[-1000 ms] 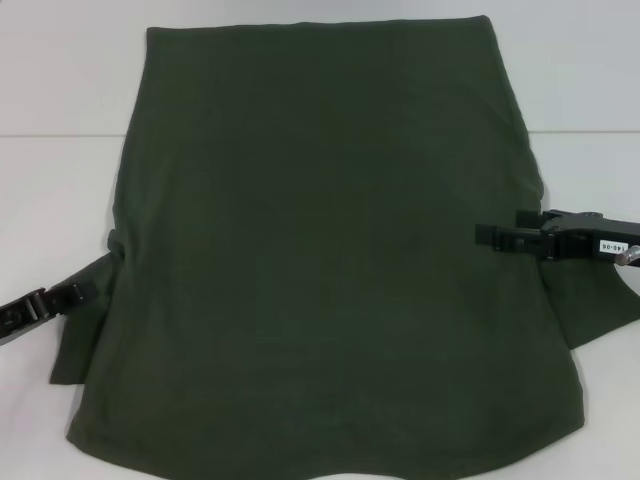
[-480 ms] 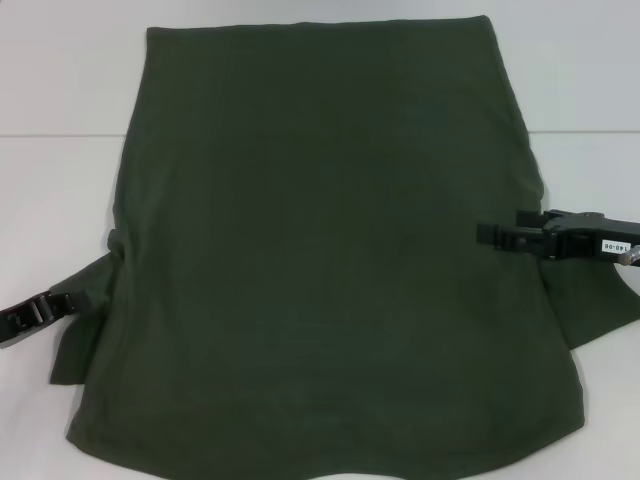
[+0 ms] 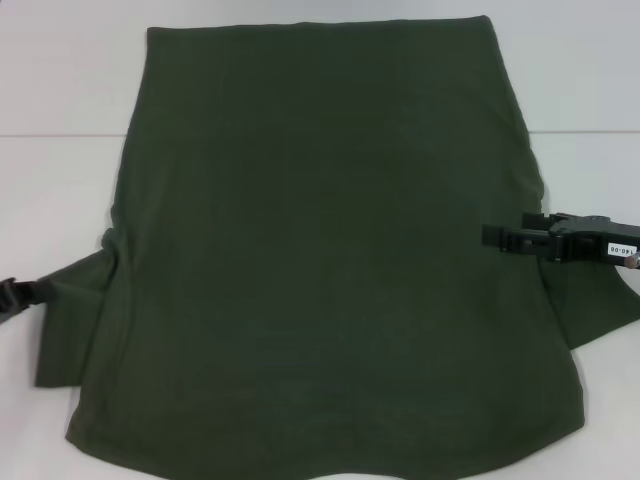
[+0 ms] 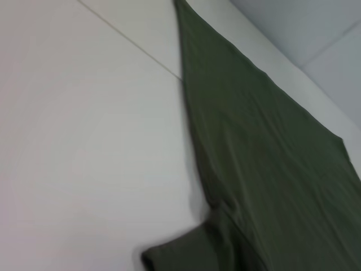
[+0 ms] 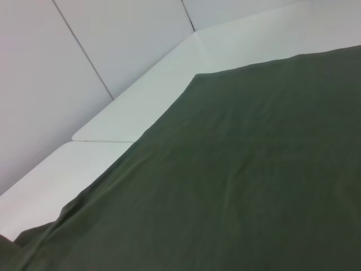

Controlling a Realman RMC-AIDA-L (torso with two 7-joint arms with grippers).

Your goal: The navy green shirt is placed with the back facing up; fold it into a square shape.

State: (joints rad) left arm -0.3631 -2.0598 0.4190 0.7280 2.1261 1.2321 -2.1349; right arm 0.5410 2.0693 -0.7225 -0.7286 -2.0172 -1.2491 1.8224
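Jaws on the right gripper (image 3: 492, 236) reached in over the right edge of the navy green shirt (image 3: 330, 250), low against the cloth, parted and not pinching fabric. Jaws on the left gripper (image 3: 8, 296) sat at the very margin of the head view, just outboard of the shirt's left sleeve (image 3: 70, 320), and they were shut on the sleeve's tip (only a dark stub of the tool showed there). From the right jaws the shirt's body spread leftward and both ways along its length; from the left jaws it lay to the right, with the sleeve tip nearest. The shirt lay flat on the white counter (image 3: 60, 190), plain back up, its long axis running from the hem at the far end to the collar end near the robot, so both grippers stood across that axis, one at each side, about level with the sleeves. The right sleeve (image 3: 600, 310) stuck out beyond and just nearer the robot than the right jaws. Judging by this layout, the step in hand was drawing the left sleeve outward, and each arm was nearer its own sleeve; the right one was already over cloth, the left only at the sleeve's end.
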